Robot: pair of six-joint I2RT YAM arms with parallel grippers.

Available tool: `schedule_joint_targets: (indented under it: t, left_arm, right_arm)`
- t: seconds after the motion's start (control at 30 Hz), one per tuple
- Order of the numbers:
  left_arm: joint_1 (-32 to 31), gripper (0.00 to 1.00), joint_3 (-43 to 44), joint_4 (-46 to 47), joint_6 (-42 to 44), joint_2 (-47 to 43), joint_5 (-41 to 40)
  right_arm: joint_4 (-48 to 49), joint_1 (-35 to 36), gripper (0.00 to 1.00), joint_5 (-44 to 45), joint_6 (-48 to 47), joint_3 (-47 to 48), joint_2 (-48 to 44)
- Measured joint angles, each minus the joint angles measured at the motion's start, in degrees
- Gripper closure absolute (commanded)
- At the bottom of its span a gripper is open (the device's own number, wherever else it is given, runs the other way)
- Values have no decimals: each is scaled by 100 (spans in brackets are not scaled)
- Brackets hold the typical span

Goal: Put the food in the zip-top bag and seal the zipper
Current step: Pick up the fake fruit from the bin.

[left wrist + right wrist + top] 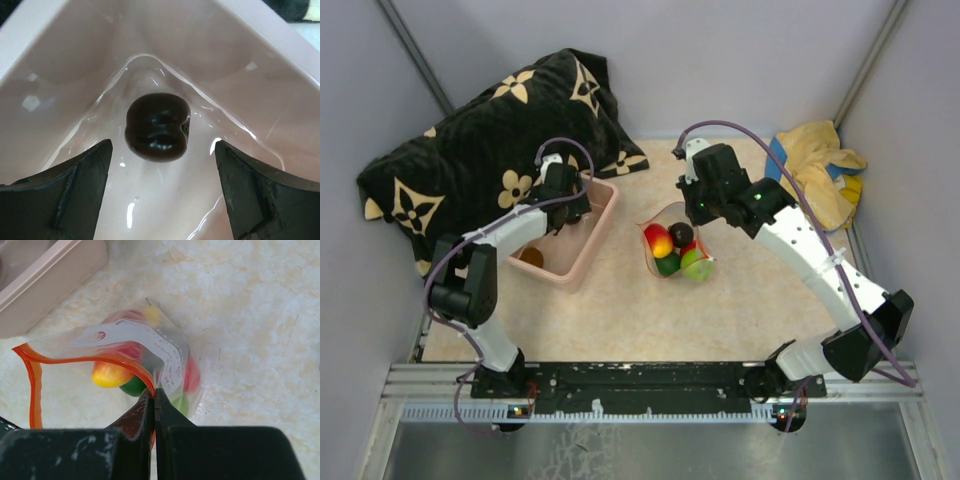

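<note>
Zip-top bag (676,252) lies near the middle of the counter (620,320), a little toward the right edge, mouth turned to the far edge. Through the plastic I count several pieces of the food (660,241): one red-and-yellow, one dark brown, and green and red ones crowded at the bag's near end. Right wrist view: the right fingers (153,407) are pressed together on the bag's mouth, pinching the plastic right at the zipper (80,360). That orange-red strip bows into an open loop to the left of the pinch, so the mouth gapes and is not sealed. A white printed label shows on the bag wall just above the pinch. Left fingers (97,162) are spread wide, holding nothing, and reach down inside the pink tub (607,212), which sits just left of the bag toward the far-left part of the counter. Left wrist view: one dark brown glossy food piece (157,127) rests on the tub floor near a corner, between the two fingertips and apart from both. Overhead, a brownish item shows at the tub's near end; I cannot tell whether it is the same piece. Black flower-patterned cushion (490,130) fills the far-left corner; a yellow cloth (820,165) is bunched in the far-right corner.
</note>
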Motion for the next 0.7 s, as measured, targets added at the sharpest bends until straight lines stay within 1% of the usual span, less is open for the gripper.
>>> schedule_joint_targets:
  t: [0.23, 0.43, 0.53, 0.63, 0.7]
  left_arm:
    - [15, 15, -120, 579, -20, 382, -114]
    - [44, 21, -140, 839, -26, 682, -146]
    - [46, 26, -166, 935, -33, 772, -151]
    - [48, 36, -190, 977, -33, 798, -157]
    - [48, 40, -216, 1023, -17, 793, -144]
  right_arm:
    - [-7, 0, 100, 44, 2, 0, 0]
    - [-11, 0, 100, 90, 2, 0, 0]
    - [-11, 0, 100, 92, 2, 0, 0]
    - [-13, 0, 100, 92, 2, 0, 0]
    - [-17, 0, 100, 94, 0, 0, 0]
